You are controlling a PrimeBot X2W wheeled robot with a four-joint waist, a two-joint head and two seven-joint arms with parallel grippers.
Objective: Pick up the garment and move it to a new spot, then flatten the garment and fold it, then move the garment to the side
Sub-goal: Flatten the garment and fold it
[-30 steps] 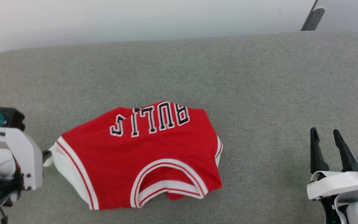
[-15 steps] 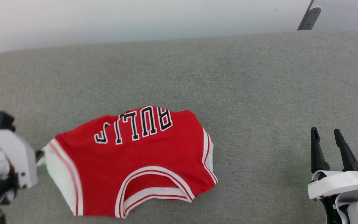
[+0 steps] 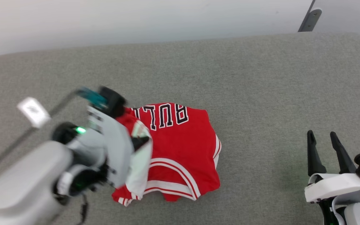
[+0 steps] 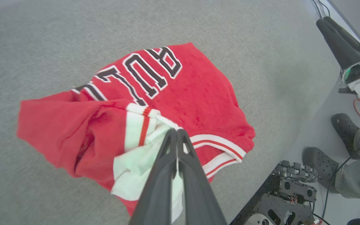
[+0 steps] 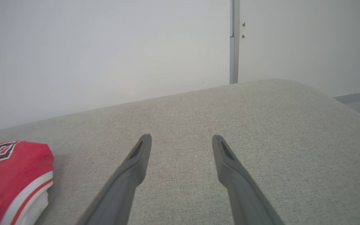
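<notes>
Starting at the left: the left gripper [image 4: 177, 132] is clamped flat on the white sleeve [image 4: 136, 156] of the red Bulls jersey [image 3: 180, 140], with cloth pinched between the dark fingers and the sleeve end dragged over onto the body. The rest of the jersey lies just beyond and to the right of those fingertips, bunched on the grey cushion [image 3: 261, 78] with the lettering upside down at the far edge. It looks light, limp and mesh-like: no stiffness, so it will sag and trail from any single pinch and likely catch on the nubby upholstery rather than slide. Best holds are probably the doubled striped trim or the seams at the shoulder or hem corner, with two points to spread it. The right gripper [image 3: 321, 134] sits well apart to the right, jaws spread wide and empty over bare cushion, with the jersey off to its left.
</notes>
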